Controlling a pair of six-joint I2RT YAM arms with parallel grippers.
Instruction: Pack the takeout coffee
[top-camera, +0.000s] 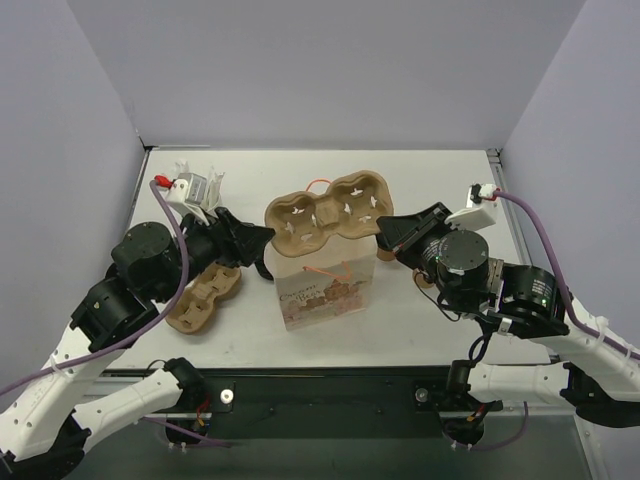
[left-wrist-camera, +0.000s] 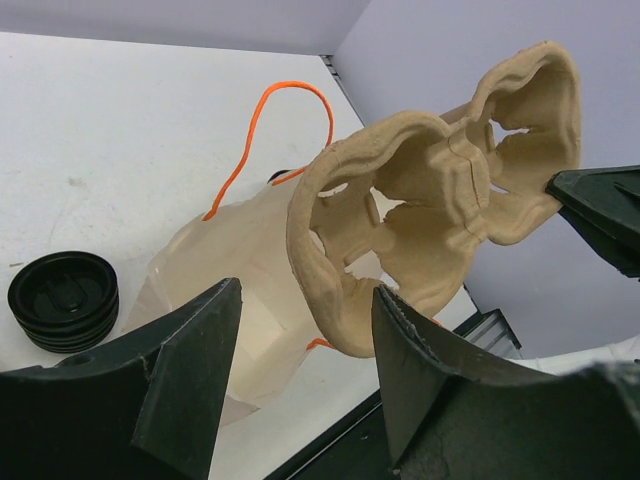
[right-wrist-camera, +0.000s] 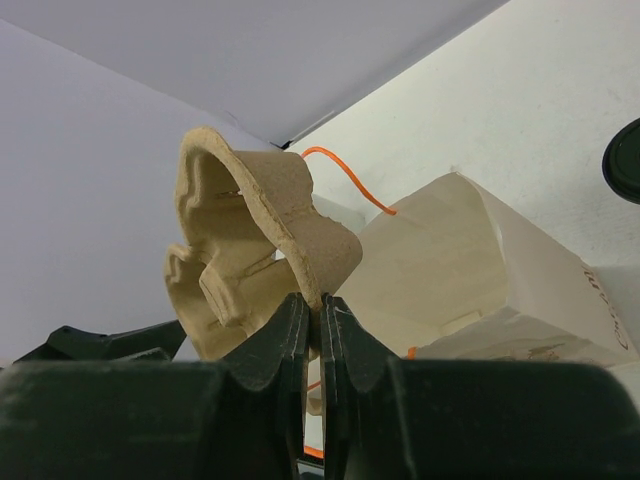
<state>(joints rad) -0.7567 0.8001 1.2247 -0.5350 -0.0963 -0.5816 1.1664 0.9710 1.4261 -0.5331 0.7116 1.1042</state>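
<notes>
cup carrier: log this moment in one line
right end effector: shut on cup carrier | left end effector: open at its other end | cup carrier: over open paper bag

From above, the tray covers the mouth of the bag, hiding its inside. The bag's print is too small to read. Left of the bag, a second tray lies half under the left arm. Right of the bag, the right arm hides most of a brown thing. Beside the bag, the right wrist view's edge cuts a dark disc.
</notes>
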